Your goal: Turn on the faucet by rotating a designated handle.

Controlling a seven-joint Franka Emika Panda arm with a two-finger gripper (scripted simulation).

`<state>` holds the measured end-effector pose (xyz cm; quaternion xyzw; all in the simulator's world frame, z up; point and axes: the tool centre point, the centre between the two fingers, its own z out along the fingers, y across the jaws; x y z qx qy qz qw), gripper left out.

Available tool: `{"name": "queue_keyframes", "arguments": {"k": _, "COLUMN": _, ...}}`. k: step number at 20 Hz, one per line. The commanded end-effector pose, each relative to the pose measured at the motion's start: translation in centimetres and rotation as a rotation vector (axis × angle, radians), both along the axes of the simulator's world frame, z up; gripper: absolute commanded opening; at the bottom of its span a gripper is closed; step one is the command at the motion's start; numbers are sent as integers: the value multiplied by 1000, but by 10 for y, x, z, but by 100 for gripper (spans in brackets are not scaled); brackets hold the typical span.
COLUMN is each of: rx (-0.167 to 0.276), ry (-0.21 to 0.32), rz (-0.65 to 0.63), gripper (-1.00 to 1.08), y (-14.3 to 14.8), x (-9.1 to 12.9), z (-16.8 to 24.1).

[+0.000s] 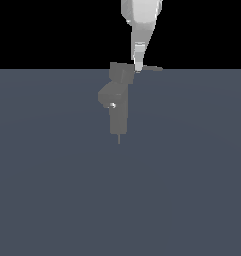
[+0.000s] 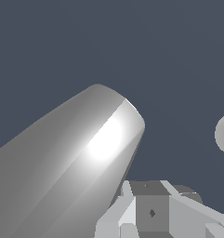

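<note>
The faucet [image 1: 117, 102] stands mid-floor, its handle [image 1: 151, 68] jutting toward the exterior view's right. The gripper [image 1: 138, 67] hangs right at the blade's root, seemingly touching; I cannot tell how wide it gapes. Pushing looks underway; next, sweep the handle sideways.

The arm [image 1: 141, 12] is glossy white with soft grey shading, and it tapers down to a narrow gripper [image 1: 139, 67]. Close up, its angular grey faceted blocks [image 2: 153, 211] show.
</note>
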<state>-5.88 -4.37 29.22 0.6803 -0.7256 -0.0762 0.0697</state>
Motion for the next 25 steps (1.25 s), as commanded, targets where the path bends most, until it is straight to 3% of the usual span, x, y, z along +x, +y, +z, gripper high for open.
{"name": "queue_keyframes", "arguments": {"k": 1, "rx": -3, "ry": -5, "rz": -9, "gripper": -100, "y": -12, "x": 7, "z": -2}}
{"name": "queue_keyframes", "arguments": {"k": 25, "rx": -4, "ry": -9, "rz": -28, "gripper": -100, "y": -70, "x": 45, "z": -9}}
